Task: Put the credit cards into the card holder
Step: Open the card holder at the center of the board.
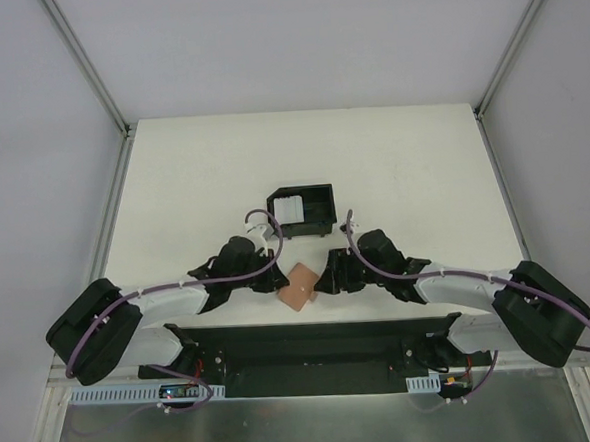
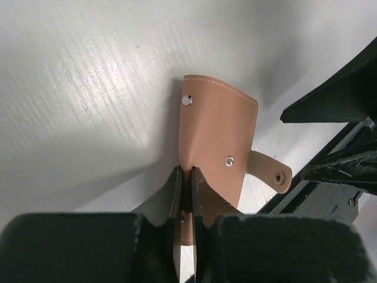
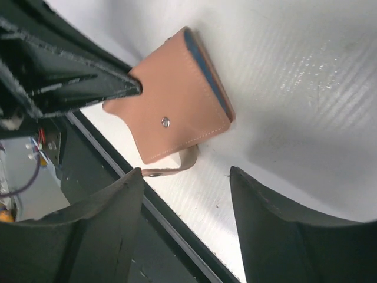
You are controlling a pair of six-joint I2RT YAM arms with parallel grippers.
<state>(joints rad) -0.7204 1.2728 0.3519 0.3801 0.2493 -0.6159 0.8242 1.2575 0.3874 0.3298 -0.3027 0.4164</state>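
At lower centre of the overhead view, found the card holder (image 1: 299,287) lying folded on the white table (image 1: 402,164), close to the near edge and between the two grippers. Saw the left gripper (image 2: 184,175) clenched on the card holder's lower edge, pinching the tan leather at the bottom middle of the left wrist view. Saw the right gripper (image 3: 185,177) released, jaws spread wide at the bottom of its own view, grasping nothing, just beside the card holder. Noted the snap tab (image 3: 171,168) sticking out unfastened toward the lower left there. Spotted a blue card edge (image 3: 207,69) along the card holder's upper right side. Above the card holder in the overhead view, spotted the black box (image 1: 319,207) with white cards (image 1: 289,209) inside
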